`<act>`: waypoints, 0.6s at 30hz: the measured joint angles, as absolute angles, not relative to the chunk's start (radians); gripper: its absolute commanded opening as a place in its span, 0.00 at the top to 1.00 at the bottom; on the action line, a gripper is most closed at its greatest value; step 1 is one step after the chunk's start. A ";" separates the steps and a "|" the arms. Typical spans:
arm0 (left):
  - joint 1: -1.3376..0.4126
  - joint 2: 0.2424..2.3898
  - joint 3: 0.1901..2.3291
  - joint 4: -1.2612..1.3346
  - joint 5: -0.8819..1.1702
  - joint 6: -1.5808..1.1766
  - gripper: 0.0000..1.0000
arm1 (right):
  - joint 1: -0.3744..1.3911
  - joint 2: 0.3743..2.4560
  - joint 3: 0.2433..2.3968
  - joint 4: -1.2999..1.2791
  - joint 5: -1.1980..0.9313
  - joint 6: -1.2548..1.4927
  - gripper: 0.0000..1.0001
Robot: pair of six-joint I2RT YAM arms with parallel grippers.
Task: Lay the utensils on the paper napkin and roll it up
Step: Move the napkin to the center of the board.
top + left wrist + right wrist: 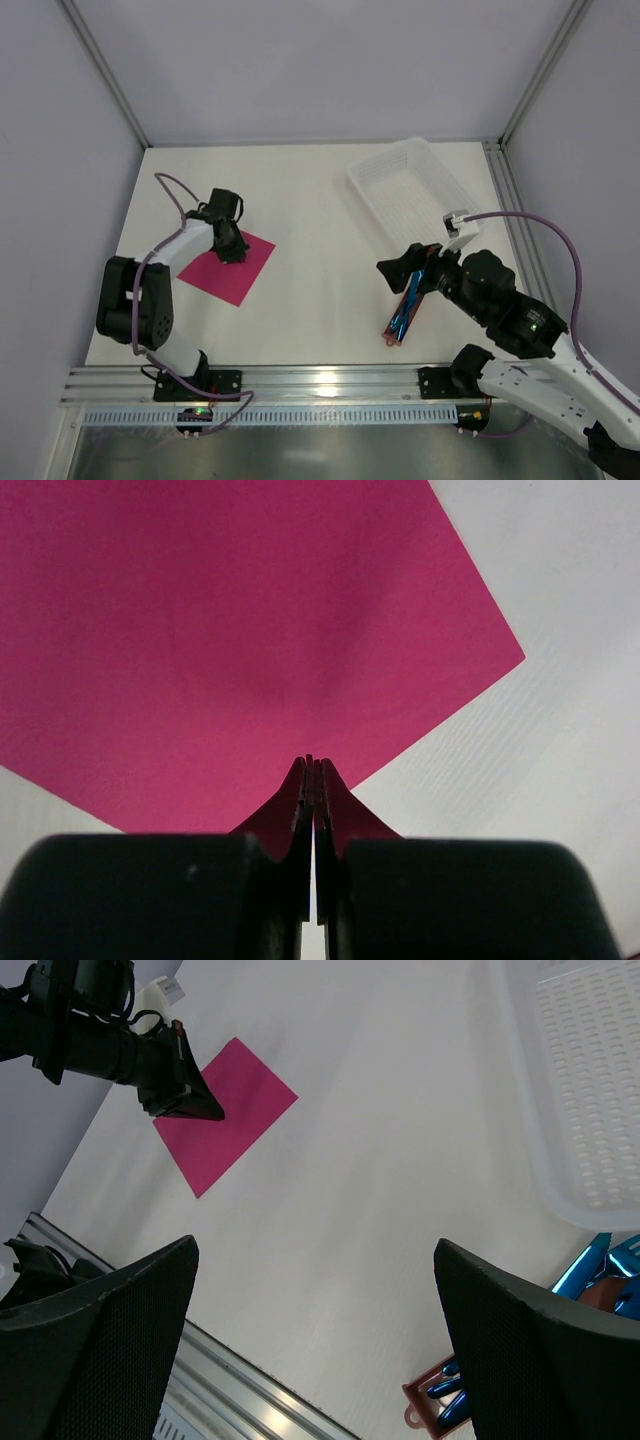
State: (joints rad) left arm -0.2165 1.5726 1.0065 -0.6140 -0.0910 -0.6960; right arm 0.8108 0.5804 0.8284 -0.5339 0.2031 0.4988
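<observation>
The magenta-pink paper napkin lies on the left of the white table. My left gripper stands over its middle. In the left wrist view the jaws are shut, with nothing between them and the napkin lying flat below. The blue utensils lie bundled in a reddish-brown sleeve on the right. My right gripper is open and empty, raised beside their far end. Its view shows the utensils at the right edge and the napkin far off.
A white mesh basket stands at the back right and also shows in the right wrist view. An aluminium rail runs along the near table edge. The left arm's gripper shows in the right wrist view.
</observation>
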 measured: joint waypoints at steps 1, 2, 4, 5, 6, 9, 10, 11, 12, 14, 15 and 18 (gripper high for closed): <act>-0.216 1.583 1.005 -0.606 -0.084 -0.695 1.00 | 0.811 0.581 0.828 -0.534 0.204 0.498 0.00; -0.216 1.594 1.004 -0.595 -0.075 -0.694 1.00 | 0.811 0.582 0.827 -0.533 0.204 0.498 0.00; -0.216 1.613 0.993 -0.571 -0.057 -0.694 1.00 | 0.811 0.585 0.825 -0.532 0.207 0.498 0.00; -0.216 1.620 0.986 -0.563 -0.049 -0.693 1.00 | 0.811 0.586 0.825 -0.532 0.207 0.498 0.00; -0.217 1.624 0.979 -0.556 -0.042 -0.693 1.00 | 0.811 0.587 0.825 -0.532 0.207 0.498 0.00; -0.219 1.640 0.971 -0.545 -0.029 -0.691 1.00 | 0.811 0.589 0.824 -0.532 0.208 0.498 0.00; -0.221 1.647 0.971 -0.539 -0.026 -0.691 1.00 | 0.811 0.589 0.824 -0.532 0.208 0.498 0.00; -0.222 1.652 0.970 -0.531 -0.024 -0.691 1.00 | 0.811 0.589 0.824 -0.532 0.211 0.498 0.00; -0.223 1.655 0.967 -0.525 -0.022 -0.691 1.00 | 0.811 0.589 0.824 -0.533 0.212 0.498 0.00; -0.233 1.656 0.958 -0.516 -0.021 -0.692 1.00 | 0.811 0.588 0.824 -0.533 0.216 0.498 0.00; -0.239 1.656 0.955 -0.513 -0.020 -0.693 1.00 | 0.811 0.588 0.824 -0.534 0.219 0.498 0.00; -0.270 1.656 0.951 -0.499 -0.020 -0.699 1.00 | 0.811 0.580 0.824 -0.543 0.228 0.498 0.00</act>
